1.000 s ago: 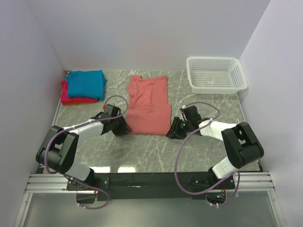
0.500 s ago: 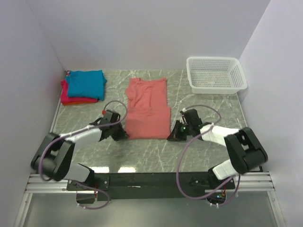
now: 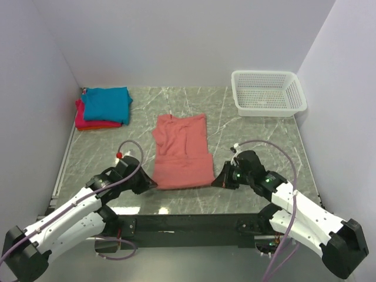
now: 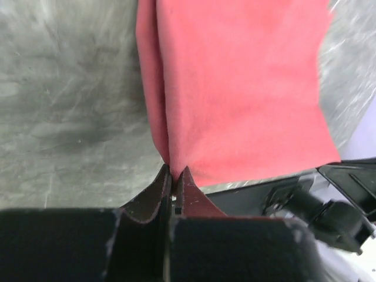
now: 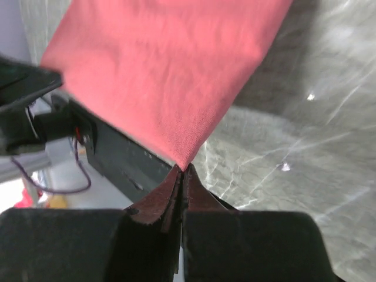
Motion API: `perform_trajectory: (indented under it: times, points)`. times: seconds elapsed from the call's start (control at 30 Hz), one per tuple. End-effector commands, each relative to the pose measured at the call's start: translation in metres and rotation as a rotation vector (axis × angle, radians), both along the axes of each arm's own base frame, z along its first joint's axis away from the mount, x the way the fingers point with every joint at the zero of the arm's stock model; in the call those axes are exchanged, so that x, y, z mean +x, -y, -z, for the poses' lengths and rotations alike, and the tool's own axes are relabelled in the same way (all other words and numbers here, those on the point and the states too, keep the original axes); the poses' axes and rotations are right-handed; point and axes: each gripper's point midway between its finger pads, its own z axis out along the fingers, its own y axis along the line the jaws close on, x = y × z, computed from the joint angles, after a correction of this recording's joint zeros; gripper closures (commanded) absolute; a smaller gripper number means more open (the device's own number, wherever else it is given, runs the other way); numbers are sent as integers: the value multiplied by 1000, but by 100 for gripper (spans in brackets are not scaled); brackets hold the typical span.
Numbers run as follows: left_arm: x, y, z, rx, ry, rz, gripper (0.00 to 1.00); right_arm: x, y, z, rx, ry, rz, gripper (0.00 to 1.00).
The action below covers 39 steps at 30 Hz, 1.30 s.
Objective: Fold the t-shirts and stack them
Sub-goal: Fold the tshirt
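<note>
The salmon-red t-shirt (image 3: 181,151) lies lengthwise on the marble table, folded narrow, its near edge close to the table's front. My left gripper (image 3: 154,184) is shut on the shirt's near left corner; the left wrist view shows the cloth (image 4: 235,88) pinched between the jaw tips (image 4: 174,172). My right gripper (image 3: 215,182) is shut on the near right corner; the right wrist view shows the cloth (image 5: 170,70) caught at the jaw tips (image 5: 183,169). The teal-blue t-shirt (image 3: 107,103) lies folded on the magenta-pink t-shirt (image 3: 88,122) at the back left.
A white mesh basket (image 3: 268,92) stands at the back right corner. White walls close the table on the left, back and right. The black rail (image 3: 188,223) with the arm bases runs along the near edge.
Both grippers have pulled the salmon-red shirt's near edge toward the front of the table. The whole shirt has slid nearer. Both arms have drawn back, their elbows out past the table's front edge.
</note>
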Motion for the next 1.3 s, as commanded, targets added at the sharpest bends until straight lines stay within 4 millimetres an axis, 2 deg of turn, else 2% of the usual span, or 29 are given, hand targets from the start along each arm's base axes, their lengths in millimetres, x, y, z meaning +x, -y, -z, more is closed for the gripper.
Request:
perform_trajectory:
  times: [0.0,0.03,0.1,0.13,0.2,0.23,0.27,0.3,0.33,0.37,0.47,0.5,0.53,0.57,0.6,0.67,0.7,0.77,0.87,0.9,0.97,1.0,1.03,1.07,1.1,1.13,1.17,1.2,1.27]
  points:
    - [34,-8,-51,26,135,-108,99,31,9,-29,-76,101,83,100]
    - [41,-9,-60,45,151,-121,99,43,7,-48,-68,144,95,100]
    - [66,-17,-84,118,207,-178,99,64,4,-57,-70,174,110,100]
    - [74,-19,-89,141,218,-199,99,77,-2,-76,-38,225,107,100]
    - [101,-23,-106,174,251,-232,100,92,-5,-79,-43,212,107,100]
    - [110,-22,-110,170,261,-230,99,107,-5,-96,-37,247,126,100]
    - [123,-30,-114,185,273,-239,100,114,-4,-101,-41,252,139,100]
    - [134,-28,-117,186,270,-238,100,122,-5,-99,-51,241,141,100]
    - [145,-26,-122,170,289,-235,100,132,-3,-110,-38,259,158,100]
    - [155,-33,-124,179,295,-247,100,139,-3,-113,-30,263,162,100]
    - [191,-34,-143,208,342,-261,100,160,-5,-116,-7,245,152,100]
    - [199,-35,-147,216,356,-259,99,168,-5,-108,-13,219,154,100]
    - [206,-38,-149,231,357,-268,100,175,-9,-118,11,235,137,100]
    - [221,-44,-152,246,363,-283,100,188,-5,-110,3,213,155,100]
    - [229,-46,-152,246,366,-279,100,199,-4,-121,10,232,165,100]
    - [247,-50,-152,240,377,-277,100,212,-3,-123,19,230,168,100]
    - [257,-43,-148,226,370,-244,100,224,0,-121,17,216,178,100]
    - [270,-46,-143,236,354,-242,100,235,2,-118,11,210,173,100]
    - [298,-46,-133,257,341,-235,100,260,4,-105,7,179,178,100]
    - [313,-44,-128,257,347,-227,99,273,3,-98,-3,167,184,100]
    - [328,-43,-121,239,342,-205,99,288,10,-90,-15,148,208,100]
    - [342,-39,-112,233,339,-190,100,301,11,-82,-22,136,215,100]
    - [348,-36,-108,219,325,-178,100,310,15,-77,-29,129,233,100]
    - [363,-36,-98,226,311,-178,100,318,16,-57,-48,95,243,100]
    - [369,-36,-92,235,300,-173,99,330,16,-62,-43,110,244,100]
    - [375,-34,-84,241,286,-168,100,337,18,-57,-49,102,254,100]
    - [386,-29,-74,244,285,-138,99,340,18,-36,-65,53,252,100]
    - [391,-27,-69,244,279,-132,99,348,16,-40,-58,65,244,100]
    - [395,-26,-56,256,243,-113,98,357,15,-31,-61,57,249,89]
